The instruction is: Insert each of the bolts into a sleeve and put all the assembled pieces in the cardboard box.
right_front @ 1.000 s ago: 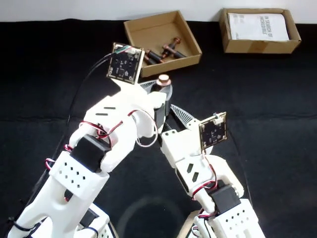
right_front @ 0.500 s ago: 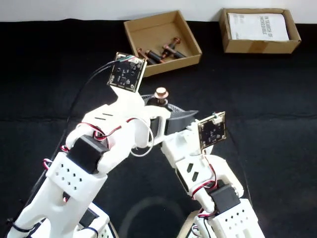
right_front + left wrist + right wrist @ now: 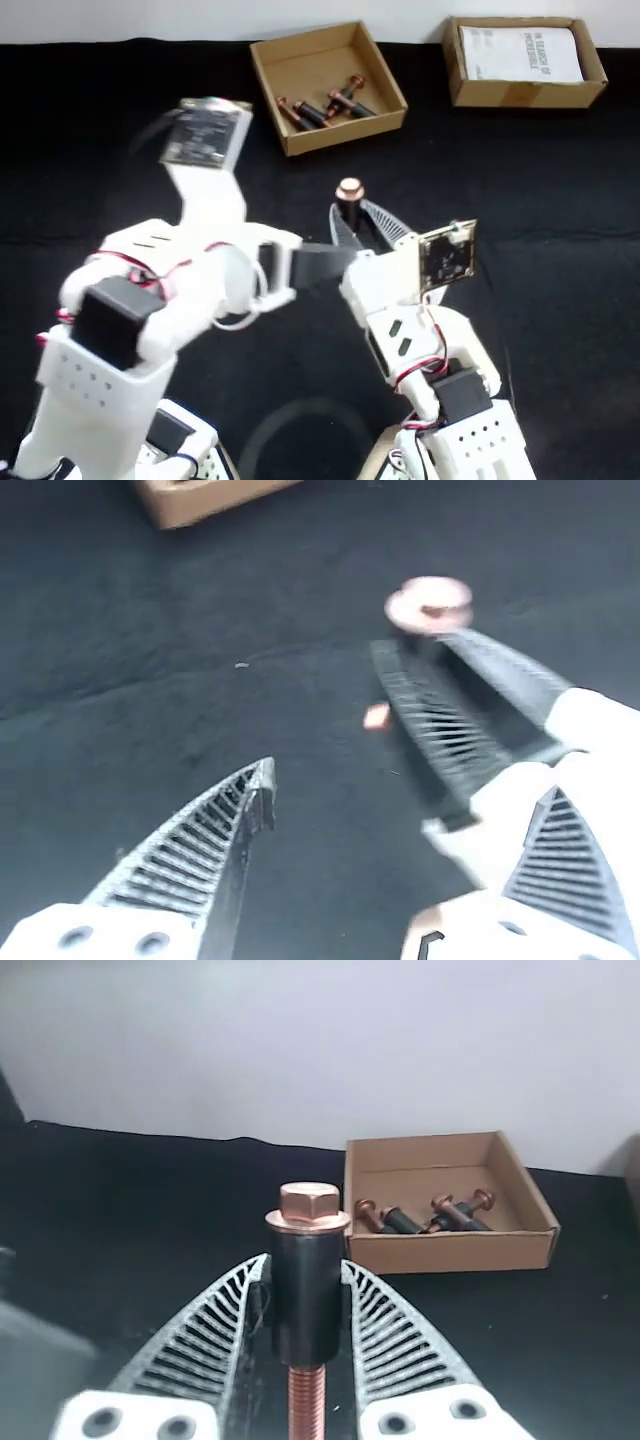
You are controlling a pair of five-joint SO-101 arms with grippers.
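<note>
The cardboard box (image 3: 300, 70) sits at the upper centre of the high view, turned a little askew. A few assembled pieces (image 3: 322, 108) lie in it, gathered toward its lower right side, with copper heads on dark sleeves. Its brown floor shows across the upper left part. At the upper right, close to the frame's right edge, a second cardboard box (image 3: 520, 95) holds a white printed sheet (image 3: 520, 52) that covers nearly all of its floor.

My right pincer (image 3: 305, 1270) is clamped on the black sleeve (image 3: 303, 1300), one finger against each side, and holds it upright. The copper bolt (image 3: 308, 1205) runs through the sleeve. Its hex head and flange rest on the sleeve's top rim, and its threaded shank sticks out underneath. In the high view this piece is just right of centre, below the cardboard box and well apart from it. The shank does not touch the cloth.

My left pincer (image 3: 409, 778) is spread wide and grips nothing. In the high view its dark finger comes in from the left to just beside my right pincer, below the bolt head.

Black cloth (image 3: 540, 190) covers the table. A plain band of it lies between the held piece and the cardboard box's lower wall. More runs across the right half of the frame and the upper left corner. A white strip (image 3: 120, 18) borders the top edge, just behind both boxes. My two arms crowd the lower left and lower centre.
</note>
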